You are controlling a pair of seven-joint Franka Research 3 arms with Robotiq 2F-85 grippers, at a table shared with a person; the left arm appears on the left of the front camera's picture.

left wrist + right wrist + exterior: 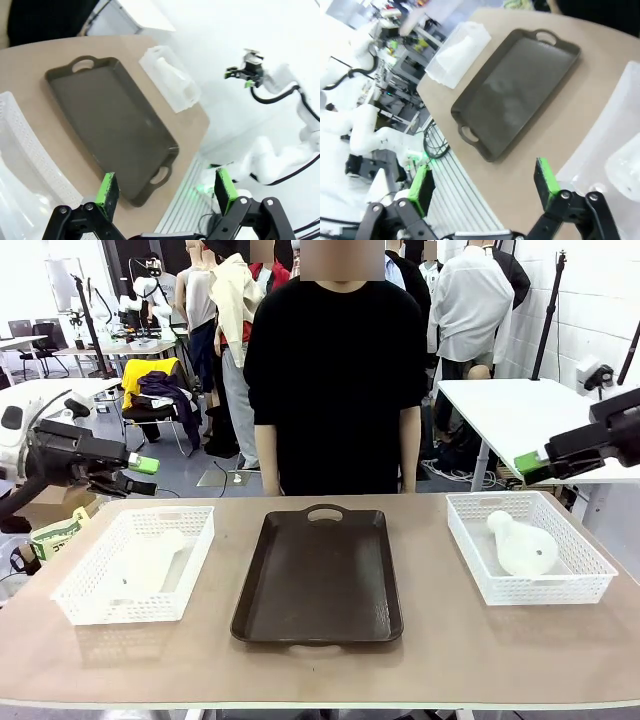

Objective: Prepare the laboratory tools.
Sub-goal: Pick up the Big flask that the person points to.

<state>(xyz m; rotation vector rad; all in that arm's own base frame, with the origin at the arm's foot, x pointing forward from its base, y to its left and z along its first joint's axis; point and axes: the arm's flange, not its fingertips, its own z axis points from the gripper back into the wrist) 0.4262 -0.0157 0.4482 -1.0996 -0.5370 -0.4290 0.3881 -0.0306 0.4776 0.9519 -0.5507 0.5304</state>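
While your left claw (145, 476) gapes wide, empty | flask (150, 562) lies sideways below it | grip its neck squarely.

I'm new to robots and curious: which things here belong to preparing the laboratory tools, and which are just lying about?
For the job: left flask, right flask, each lying in a basket; left basket, right basket, dark tray.
Just about: green-and-white packet at far left.

Flasks (522, 545) frosted white; baskets (545, 590) white mesh; tray (318, 580) dark brown
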